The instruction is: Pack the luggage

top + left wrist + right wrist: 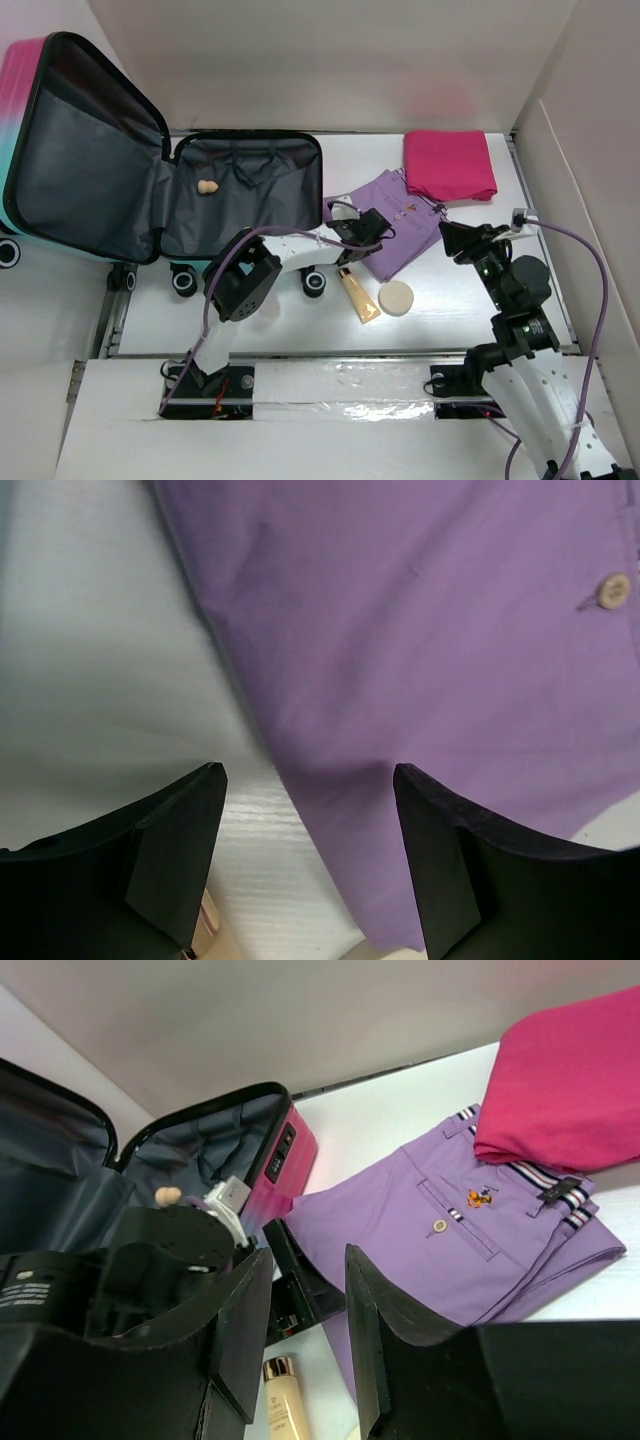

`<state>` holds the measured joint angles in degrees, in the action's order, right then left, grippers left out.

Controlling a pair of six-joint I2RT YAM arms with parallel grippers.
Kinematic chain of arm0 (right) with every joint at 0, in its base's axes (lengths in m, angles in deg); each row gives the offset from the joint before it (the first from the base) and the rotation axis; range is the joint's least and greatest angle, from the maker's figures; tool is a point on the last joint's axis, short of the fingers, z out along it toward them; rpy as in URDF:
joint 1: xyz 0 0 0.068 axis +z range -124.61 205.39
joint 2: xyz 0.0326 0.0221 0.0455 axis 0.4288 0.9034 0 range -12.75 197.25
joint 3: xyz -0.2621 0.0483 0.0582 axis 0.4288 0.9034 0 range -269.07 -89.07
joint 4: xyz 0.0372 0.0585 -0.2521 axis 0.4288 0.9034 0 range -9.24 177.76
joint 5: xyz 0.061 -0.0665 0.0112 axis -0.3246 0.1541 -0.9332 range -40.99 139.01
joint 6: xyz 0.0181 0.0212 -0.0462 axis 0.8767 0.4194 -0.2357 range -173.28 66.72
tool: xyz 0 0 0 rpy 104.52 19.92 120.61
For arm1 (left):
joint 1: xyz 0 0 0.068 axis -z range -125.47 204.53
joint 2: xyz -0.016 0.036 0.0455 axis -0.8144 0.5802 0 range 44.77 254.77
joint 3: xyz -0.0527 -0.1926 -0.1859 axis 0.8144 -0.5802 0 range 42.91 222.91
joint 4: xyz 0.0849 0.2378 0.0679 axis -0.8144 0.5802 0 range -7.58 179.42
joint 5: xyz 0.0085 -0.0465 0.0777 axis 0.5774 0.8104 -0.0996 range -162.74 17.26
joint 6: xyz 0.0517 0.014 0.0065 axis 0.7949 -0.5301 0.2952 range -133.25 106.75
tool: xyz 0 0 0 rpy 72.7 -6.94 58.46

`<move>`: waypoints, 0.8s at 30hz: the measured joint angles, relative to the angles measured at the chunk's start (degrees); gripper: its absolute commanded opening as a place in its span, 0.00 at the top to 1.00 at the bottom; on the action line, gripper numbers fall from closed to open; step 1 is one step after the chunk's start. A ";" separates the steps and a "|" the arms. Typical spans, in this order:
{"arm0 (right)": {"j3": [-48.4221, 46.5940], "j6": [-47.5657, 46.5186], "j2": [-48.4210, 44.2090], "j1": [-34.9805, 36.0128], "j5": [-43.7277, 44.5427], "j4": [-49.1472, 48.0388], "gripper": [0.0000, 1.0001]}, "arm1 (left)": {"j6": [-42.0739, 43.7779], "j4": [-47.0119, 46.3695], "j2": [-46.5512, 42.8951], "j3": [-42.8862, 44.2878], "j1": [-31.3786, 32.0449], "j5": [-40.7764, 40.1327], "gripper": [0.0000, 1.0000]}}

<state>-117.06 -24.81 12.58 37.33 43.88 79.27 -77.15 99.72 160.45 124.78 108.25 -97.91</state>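
Observation:
The luggage [90,170], pink-to-teal with dark grey lining, lies open at the left; it also shows in the right wrist view [215,1145]. A small beige item [207,187] lies inside it. Folded purple shorts [400,225] lie right of it, filling the left wrist view [430,630] and showing in the right wrist view [440,1230]. My left gripper [368,238] is open and empty, its jaws straddling the shorts' left edge [310,780]. My right gripper [450,240] is open and empty, hovering at the shorts' right side [305,1320].
A folded pink cloth [450,165] lies at the back right, partly on the shorts. A beige cosmetic bottle [358,295] and a round beige sponge [396,298] lie near the front. White walls enclose the table on the back and right.

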 measured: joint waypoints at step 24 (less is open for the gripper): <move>0.00 -0.22 -4.31 0.00 -0.68 2.93 0.64 | -8.13 -9.22 4.07 -1.09 -5.57 2.51 1.00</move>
<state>-117.06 -25.03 8.27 37.33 43.21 82.19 -85.28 90.50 164.52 123.68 102.67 -95.40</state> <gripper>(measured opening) 0.368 0.038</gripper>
